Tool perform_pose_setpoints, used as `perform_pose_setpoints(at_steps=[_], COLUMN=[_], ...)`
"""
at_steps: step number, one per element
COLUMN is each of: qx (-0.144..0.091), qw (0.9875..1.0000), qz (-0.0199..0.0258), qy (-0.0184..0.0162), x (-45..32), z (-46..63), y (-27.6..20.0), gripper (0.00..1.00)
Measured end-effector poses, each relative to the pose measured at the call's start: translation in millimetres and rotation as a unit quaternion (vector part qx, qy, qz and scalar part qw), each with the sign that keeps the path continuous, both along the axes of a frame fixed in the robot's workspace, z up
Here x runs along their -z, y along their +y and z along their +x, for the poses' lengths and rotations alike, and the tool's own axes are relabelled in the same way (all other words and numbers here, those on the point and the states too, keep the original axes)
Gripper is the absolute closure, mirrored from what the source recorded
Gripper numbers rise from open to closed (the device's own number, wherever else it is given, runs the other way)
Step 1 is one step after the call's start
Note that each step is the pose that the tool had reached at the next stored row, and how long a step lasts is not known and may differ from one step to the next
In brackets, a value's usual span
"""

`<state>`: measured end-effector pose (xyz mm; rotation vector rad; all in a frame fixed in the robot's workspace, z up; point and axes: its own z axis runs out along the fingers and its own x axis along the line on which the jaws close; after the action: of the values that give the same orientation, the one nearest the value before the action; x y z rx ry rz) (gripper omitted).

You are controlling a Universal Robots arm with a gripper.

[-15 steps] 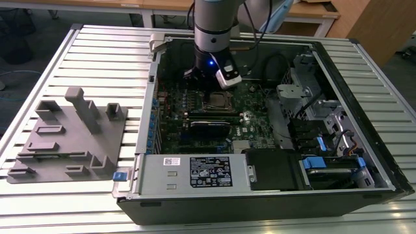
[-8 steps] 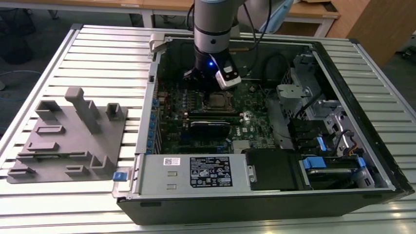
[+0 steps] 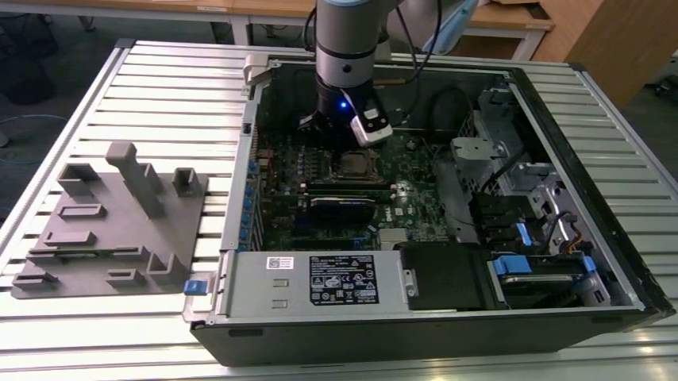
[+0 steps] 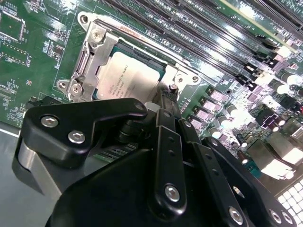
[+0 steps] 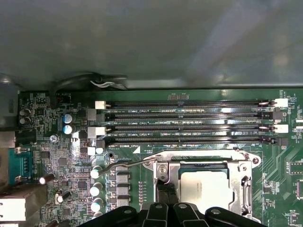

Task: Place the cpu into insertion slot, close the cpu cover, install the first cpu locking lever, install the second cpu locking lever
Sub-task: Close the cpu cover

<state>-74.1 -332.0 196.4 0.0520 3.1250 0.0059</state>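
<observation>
— Since the cpu (image 5: 207,190) lies in the insertion slot (image 5: 203,166) under the lowered cpu cover (image 5: 245,187), why is the gripper (image 5: 164,189) at its corner?
— Jaws pinched together, empty: suited, I judge, to pushing the locking lever (image 5: 128,164) alongside.

Arm (image 3: 348,40) upright, hand (image 4: 168,92) down, fingers (image 4: 166,142) together

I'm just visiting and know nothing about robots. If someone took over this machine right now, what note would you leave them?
The gripper is down at the edge of the cpu cover.
The cpu sits in the insertion slot, and the cover lies shut over it.
Done: placing the chip and closing the cover.
Left: the locking levers. One thin lever juts out sideways and looks unlatched; the other I cannot judge.
</observation>
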Motion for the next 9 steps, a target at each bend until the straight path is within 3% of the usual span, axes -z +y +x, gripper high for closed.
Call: perform_pose_setpoints(at_steps=[9], qx=[0.0], qw=[1.0], qz=[0.0001], qy=[-0.0001], x=[-5.9], z=[0.0], y=[0.0], gripper=[0.89])
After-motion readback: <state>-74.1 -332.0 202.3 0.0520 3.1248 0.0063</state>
